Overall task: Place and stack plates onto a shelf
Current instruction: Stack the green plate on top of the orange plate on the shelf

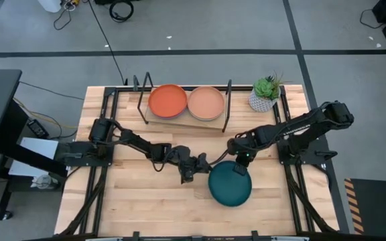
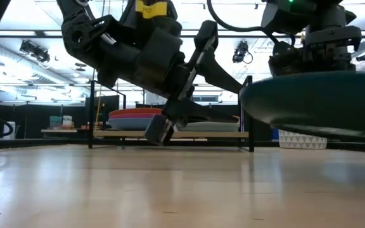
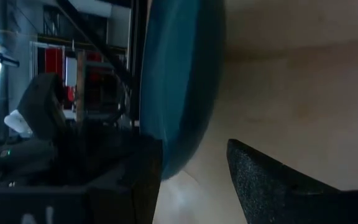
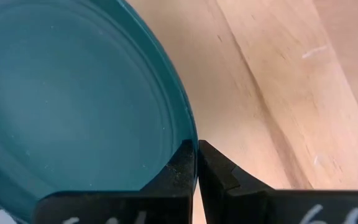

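The dark teal plate (image 1: 230, 186) is lifted off the table near its middle in my right gripper (image 1: 241, 161), which is shut on its far rim. In the low view the plate (image 2: 322, 104) hangs roughly level. My left gripper (image 1: 191, 171) is open just left of the plate and apart from it; its wrist view shows the plate's edge (image 3: 182, 74) ahead of the fingers. The shelf (image 1: 179, 119) stands at the far edge. It bears two plate stacks, one topped by the orange plate (image 1: 167, 100) and one by the tan plate (image 1: 206, 102). My right gripper (image 4: 197, 165) pinches the teal plate's rim (image 4: 188, 140) on its far side, one finger inside the plate's hollow and one (image 4: 222, 174) outside. The fingers come from above, slanting in from the far right. The plate is lifted clear of the table and roughly level.
A small potted plant (image 1: 265, 94) stands right of the shelf at the far right corner. Black upright rods (image 1: 229, 107) flank the stacks. Bare tabletop (image 1: 146, 201) lies near and left of the plate. Both arms reach in toward the middle.
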